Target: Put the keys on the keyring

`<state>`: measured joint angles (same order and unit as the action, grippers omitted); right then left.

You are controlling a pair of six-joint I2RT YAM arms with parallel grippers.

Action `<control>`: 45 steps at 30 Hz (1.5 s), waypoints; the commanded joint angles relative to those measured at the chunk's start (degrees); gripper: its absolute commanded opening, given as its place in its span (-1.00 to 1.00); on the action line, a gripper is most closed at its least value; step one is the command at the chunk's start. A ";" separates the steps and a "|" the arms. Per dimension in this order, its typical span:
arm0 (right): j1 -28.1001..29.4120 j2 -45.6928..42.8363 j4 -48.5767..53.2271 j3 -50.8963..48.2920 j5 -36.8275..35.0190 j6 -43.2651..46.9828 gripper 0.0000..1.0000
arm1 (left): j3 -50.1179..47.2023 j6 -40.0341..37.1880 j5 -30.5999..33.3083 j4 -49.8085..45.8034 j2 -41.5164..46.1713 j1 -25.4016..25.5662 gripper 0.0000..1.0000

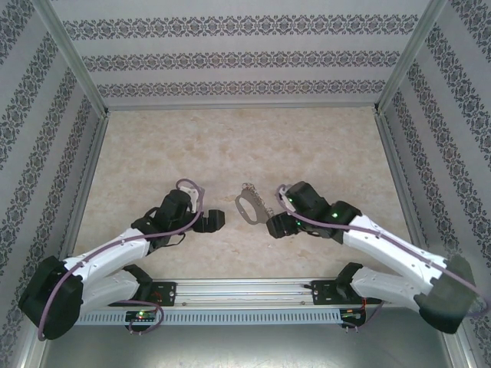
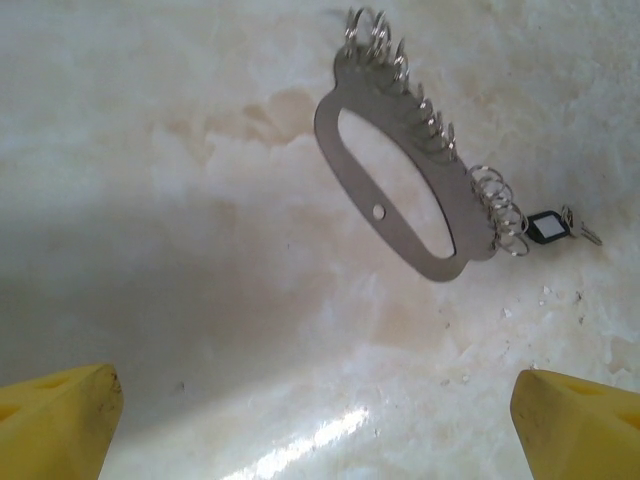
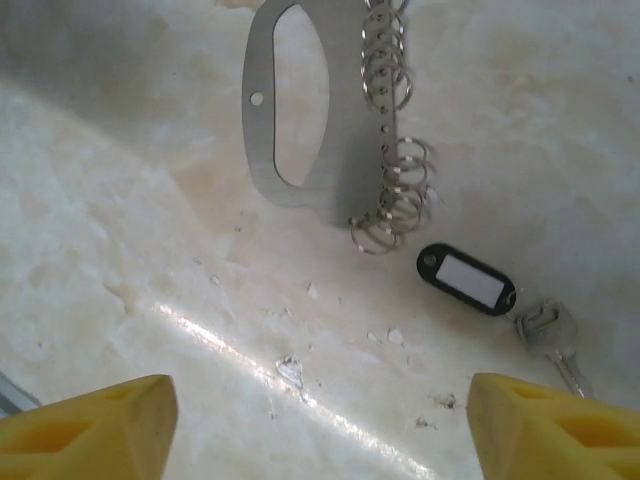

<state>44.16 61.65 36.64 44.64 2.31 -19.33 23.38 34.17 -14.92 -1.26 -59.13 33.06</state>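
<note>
flat grey metal keyring (image 3: 350, 130) (oval slot), black-tagged key (image 3: 467, 279) just beside

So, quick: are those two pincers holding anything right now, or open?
Left pincer: open, holding nothing.
Right pincer: open, holding nothing.

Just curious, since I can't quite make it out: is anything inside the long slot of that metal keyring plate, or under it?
Through the slot of the keyring, bare table shows; nothing sits inside it. Whatever lies beneath the metal itself is covered.
</note>
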 commanded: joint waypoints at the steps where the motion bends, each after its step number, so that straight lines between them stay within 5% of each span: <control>1: 1.71 5.19 3.38 2.70 -5.21 4.62 0.44 | -1.14 6.28 -1.76 5.56 3.77 0.61 1.00; 8: 4.29 14.44 2.12 4.89 -8.04 6.27 0.32 | 1.35 2.36 3.79 -5.22 12.33 0.52 1.00; 25: 6.11 30.14 4.02 12.47 -10.86 12.81 -0.33 | 3.34 0.46 6.99 -8.55 13.60 0.53 1.00; 45: 7.43 37.35 4.75 15.12 -17.22 16.28 -0.56 | 3.61 -0.49 7.59 -10.50 15.43 0.52 1.00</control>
<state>50.89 97.56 40.10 58.08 -12.56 -4.36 25.45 34.92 -8.29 -9.96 -44.34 33.06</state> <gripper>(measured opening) 0.220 0.998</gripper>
